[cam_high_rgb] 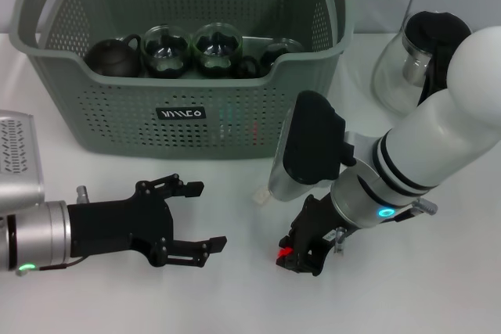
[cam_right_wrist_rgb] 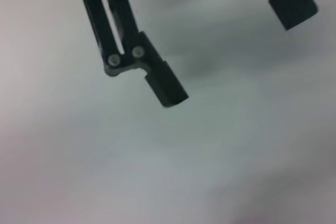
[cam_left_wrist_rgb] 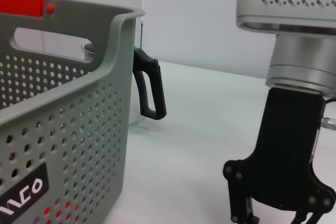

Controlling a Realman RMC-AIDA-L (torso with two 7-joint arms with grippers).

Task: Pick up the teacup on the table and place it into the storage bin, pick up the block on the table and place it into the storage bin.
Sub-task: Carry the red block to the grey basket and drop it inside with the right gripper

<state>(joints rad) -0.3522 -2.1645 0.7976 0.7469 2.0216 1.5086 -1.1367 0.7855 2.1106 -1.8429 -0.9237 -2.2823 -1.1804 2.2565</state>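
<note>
While block lies red on table, well fwd of storage bin, we read right gripper as closing on it for pick: pointing down, fingers still apart, w/ block between. Cups already sit in bin. Left gripper hovers low beside, horizontal, jaws apart, empty; idle, we judge.

Lighting bright, even, overhead. Soft shadows under the storage bin on the table. Right wrist view blurred throughout.
</note>
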